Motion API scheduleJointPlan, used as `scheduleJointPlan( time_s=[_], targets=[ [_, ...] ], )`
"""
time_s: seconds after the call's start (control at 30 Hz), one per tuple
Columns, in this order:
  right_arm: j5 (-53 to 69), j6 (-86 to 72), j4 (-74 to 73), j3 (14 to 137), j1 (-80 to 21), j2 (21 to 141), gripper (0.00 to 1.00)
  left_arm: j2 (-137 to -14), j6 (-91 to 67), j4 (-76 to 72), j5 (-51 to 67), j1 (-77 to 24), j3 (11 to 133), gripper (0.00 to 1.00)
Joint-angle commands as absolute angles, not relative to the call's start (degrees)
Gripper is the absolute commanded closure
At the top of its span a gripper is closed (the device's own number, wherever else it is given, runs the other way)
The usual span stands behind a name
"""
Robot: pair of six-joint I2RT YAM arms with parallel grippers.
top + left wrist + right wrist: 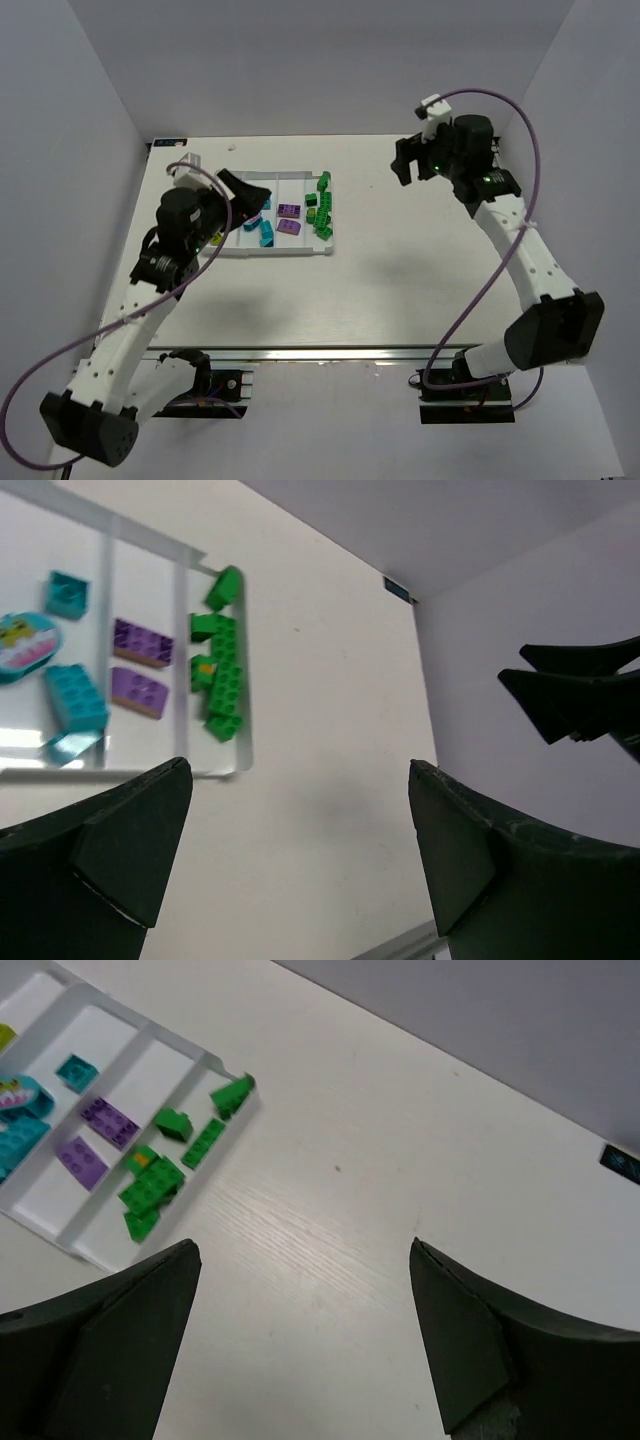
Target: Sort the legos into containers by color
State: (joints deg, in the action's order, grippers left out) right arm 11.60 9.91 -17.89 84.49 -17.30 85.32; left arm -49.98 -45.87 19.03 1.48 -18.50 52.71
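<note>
with your left fingers (120,850) and right fingers (500,1340) apart and empty and the legos (323,208) grouped by color in the tray (280,253), scan the tabletop (420,280) for strays before lifting clear.

Top view: high above the tray (290,253), looking down, far. Wrist views: nearer, oblique, tray upper-left; all three share it.

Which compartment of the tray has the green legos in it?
The rightmost compartment, seen from above: green legos lie in it, while the next ones hold purple legos and teal legos.
</note>
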Motion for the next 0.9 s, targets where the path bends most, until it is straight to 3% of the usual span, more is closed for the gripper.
scheduleJointPlan(
  time_s=[0.0, 0.4, 0.87],
  targets=[
    [14.2, 14.1, -20.5, 78.2, -15.1, 78.4, 0.11, -55.6, -42.6, 12.8, 12.3, -18.7, 57.4, 0.02],
    [-3.6, 2.5, -27.8, 69.7, -15.0, 66.7, 0.11, -60.3, -44.3, 6.2, 20.0, -19.6, 55.4, 0.02],
    [-7.3, -1.8, -28.6, 70.5, -14.9, 66.5, 0.11, -53.0, -45.4, 7.8, 18.5, -19.8, 50.4, 0.02]
  ],
)
